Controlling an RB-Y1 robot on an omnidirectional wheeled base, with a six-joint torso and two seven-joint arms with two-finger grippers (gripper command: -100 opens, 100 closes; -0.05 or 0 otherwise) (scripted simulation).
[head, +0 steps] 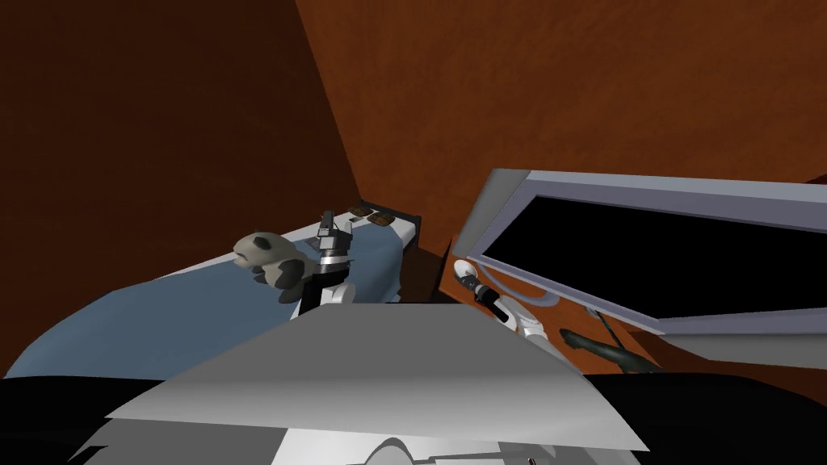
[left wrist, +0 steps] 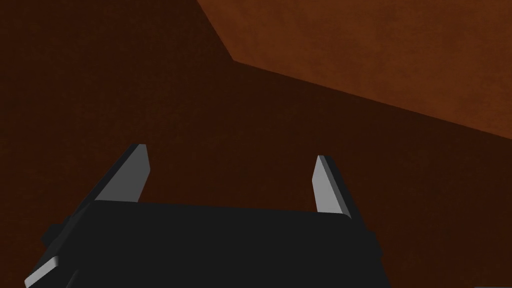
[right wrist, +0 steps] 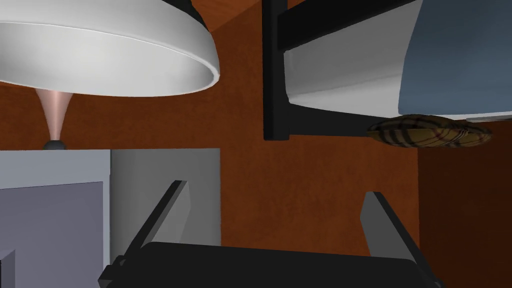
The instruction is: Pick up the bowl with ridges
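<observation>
Where the ridged bowl lies, I cannot tell. On my right gripper [right wrist: 275,189] the fingers stand wide, bare orange-brown wall [right wrist: 310,170] between them, a flat grey cabinet [right wrist: 165,167] edge behind one. My left gripper [left wrist: 230,151], wide too, hangs over the blue-covered bed [head: 161,315] beside a grey-white plush panda [head: 270,260].

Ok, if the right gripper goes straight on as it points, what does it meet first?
Probably the orange-brown surface ahead, seen between the open jaws of the right gripper. The grey cabinet stands just off one side; depth unclear.
</observation>
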